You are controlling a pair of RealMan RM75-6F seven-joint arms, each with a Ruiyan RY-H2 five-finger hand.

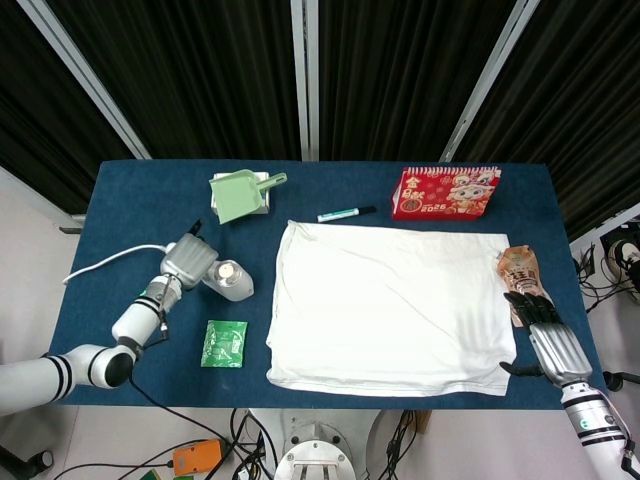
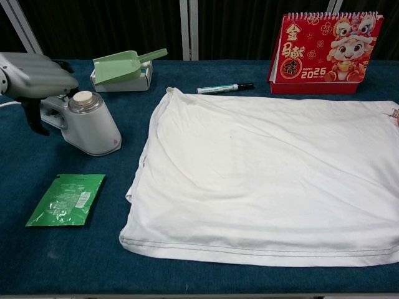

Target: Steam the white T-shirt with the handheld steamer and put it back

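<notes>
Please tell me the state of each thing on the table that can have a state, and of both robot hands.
steamer: upright on the table, left robot hand over its handle
white T-shirt: folded, lying flat
marker: capped, lying down
calendar: standing
green packet: lying flat
right robot hand: fingers spread, holding nothing

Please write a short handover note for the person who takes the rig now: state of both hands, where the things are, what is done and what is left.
Left hand: over the handle of the handheld steamer, wrapping it; whether the grasp is closed cannot be told.
Right hand: fingers apart, holds nothing, at the table's right edge beside the white T-shirt.
Steamer stands on the table, left of the flat-lying shirt.
Done: reach to the steamer.
Left: lift, steam the shirt, put the steamer back.
</notes>
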